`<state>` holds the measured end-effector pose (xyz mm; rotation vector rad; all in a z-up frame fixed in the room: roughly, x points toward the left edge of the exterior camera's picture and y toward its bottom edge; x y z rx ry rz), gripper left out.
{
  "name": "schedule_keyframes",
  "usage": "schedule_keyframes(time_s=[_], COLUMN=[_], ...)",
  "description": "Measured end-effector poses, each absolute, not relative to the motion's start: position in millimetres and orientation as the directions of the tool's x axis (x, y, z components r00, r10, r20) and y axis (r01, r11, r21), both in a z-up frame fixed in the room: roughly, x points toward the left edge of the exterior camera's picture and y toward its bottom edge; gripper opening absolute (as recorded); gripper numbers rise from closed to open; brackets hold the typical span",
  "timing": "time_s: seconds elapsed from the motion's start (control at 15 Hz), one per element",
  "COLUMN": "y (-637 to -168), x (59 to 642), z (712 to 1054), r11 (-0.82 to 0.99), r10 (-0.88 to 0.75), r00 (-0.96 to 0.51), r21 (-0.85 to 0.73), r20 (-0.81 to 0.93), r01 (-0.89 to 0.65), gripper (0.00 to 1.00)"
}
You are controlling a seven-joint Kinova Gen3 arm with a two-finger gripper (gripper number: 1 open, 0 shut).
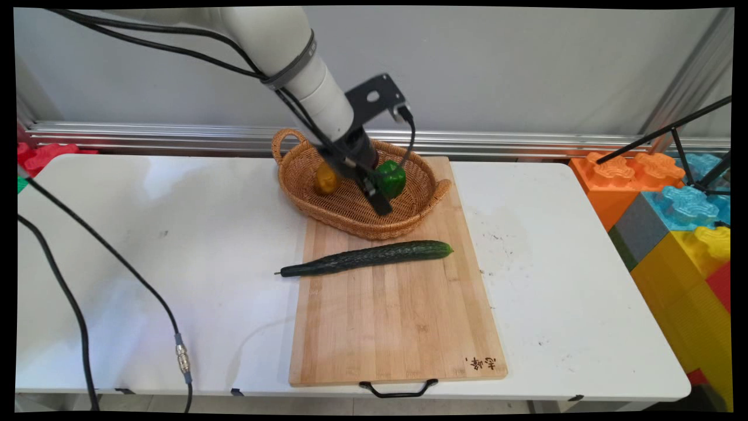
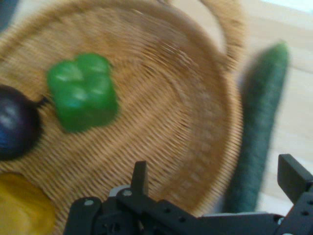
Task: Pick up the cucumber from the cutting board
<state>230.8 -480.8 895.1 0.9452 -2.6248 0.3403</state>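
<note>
Your jaws (image 2: 215,188) hang spread wide and empty over the wicker basket (image 1: 304,199), pinching nothing. In the hand view the two fingers stand well apart above the bare weave on the cucumber side. Inside the basket you have a green bell pepper (image 2: 83,92), a dark purple round thing (image 2: 14,128) touching its edge, and a yellow piece (image 2: 22,208) near the linkage. The cucumber (image 1: 367,258) lies outside, just beside the basket's near rim, across the wooden cutting board (image 1: 397,327) with its stem end overhanging onto the white bench (image 1: 146,245). Nothing is gripped, and the cucumber rests untouched
</note>
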Motion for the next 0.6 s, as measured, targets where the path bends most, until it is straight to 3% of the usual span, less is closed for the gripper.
schedule_keyframes(time_s=[0.6], y=[-425.5], x=[217.9], z=[879.1], r11=[0.783], r10=[-0.579], r00=[-0.774], r21=[-0.092], r20=[0.256], r01=[-0.616], gripper=[1.00])
